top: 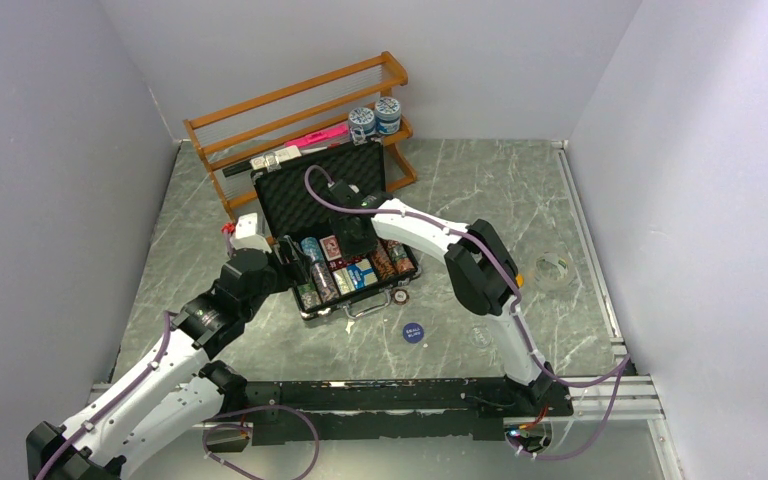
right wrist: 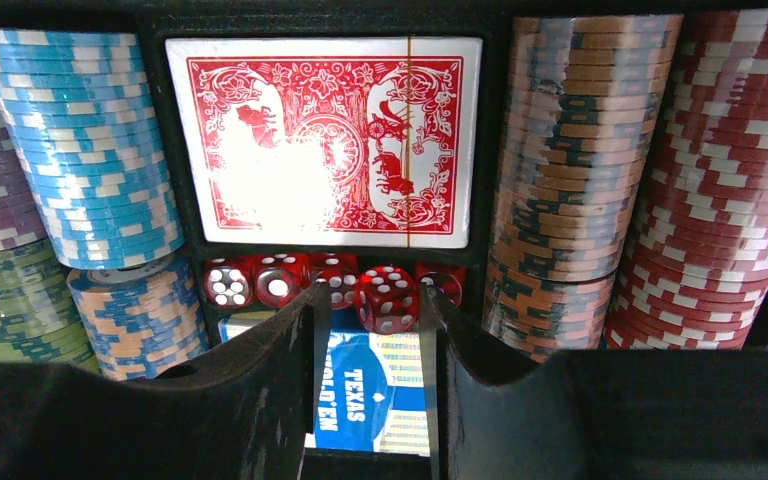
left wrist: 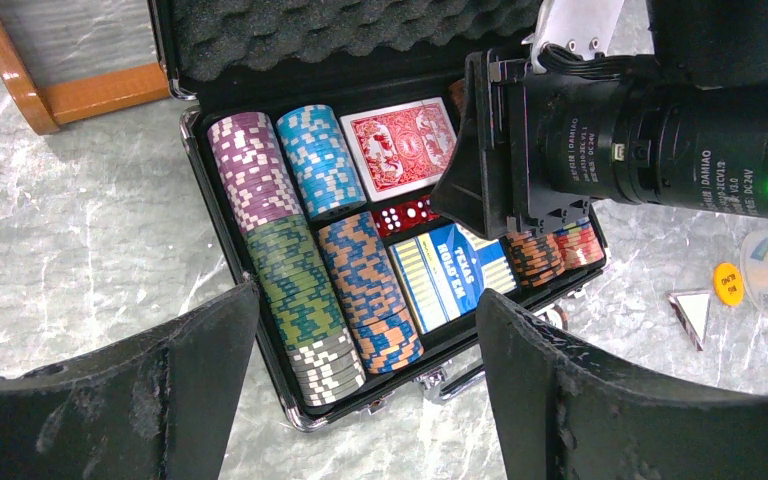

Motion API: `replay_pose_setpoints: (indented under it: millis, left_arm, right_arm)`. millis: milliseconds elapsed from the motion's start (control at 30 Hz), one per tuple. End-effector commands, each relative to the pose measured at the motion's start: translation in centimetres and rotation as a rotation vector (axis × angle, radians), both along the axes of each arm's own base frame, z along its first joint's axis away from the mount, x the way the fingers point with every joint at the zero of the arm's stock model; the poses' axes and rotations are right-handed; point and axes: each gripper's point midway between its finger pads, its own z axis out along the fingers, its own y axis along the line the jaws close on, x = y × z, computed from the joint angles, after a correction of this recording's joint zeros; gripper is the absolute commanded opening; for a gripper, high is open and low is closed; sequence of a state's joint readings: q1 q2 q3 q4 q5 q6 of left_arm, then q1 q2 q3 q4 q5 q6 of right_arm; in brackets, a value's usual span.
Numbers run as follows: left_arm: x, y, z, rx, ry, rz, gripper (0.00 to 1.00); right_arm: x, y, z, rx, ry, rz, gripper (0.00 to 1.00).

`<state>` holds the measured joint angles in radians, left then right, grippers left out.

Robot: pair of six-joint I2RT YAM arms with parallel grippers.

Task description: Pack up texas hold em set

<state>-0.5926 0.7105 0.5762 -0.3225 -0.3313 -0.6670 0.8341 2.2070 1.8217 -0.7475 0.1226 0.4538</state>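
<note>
The black briefcase [top: 295, 195] lies open mid-table, foam lid up. Inside are chip stacks [left wrist: 290, 270], a red card deck [right wrist: 325, 140], a blue Texas Hold'em deck [right wrist: 375, 385] and a row of red dice [right wrist: 260, 282]. My right gripper [right wrist: 374, 292] hangs low over the case [top: 360, 240], jaws slightly apart. One tilted red die [right wrist: 388, 297] sits between its tips, close to the right finger. My left gripper [left wrist: 365, 300] is wide open and empty over the case's front-left edge [top: 295, 262].
A blue round disc [top: 413, 332] and a small button disc [top: 400, 296] lie on the table in front of the case. An orange disc [left wrist: 728, 283] and a clear lid [top: 554, 268] lie to the right. The orange rack [top: 300, 110] with jars [top: 375, 118] stands behind.
</note>
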Motion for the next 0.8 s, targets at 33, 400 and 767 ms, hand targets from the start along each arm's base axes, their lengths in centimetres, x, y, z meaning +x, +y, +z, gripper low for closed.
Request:
replay_pose_setpoints:
  millis: [33, 400, 767]
  left_arm:
    - [0.3, -0.1, 1.0, -0.011, -0.027, 0.009, 0.85]
    - [0.4, -0.1, 1.0, -0.012, -0.026, 0.009, 0.85]
    - [0.4, -0.2, 0.9, -0.01, -0.024, 0.005, 0.85]
  right_arm:
    - [0.6, 0.4, 1.0, 0.025, -0.029, 0.004, 0.43]
    - [0.8, 0.6, 3.2, 0.046, -0.056, 0.015, 0.48]
    - [0.6, 1.0, 3.3, 0.07, -0.053, 0.04, 0.45]
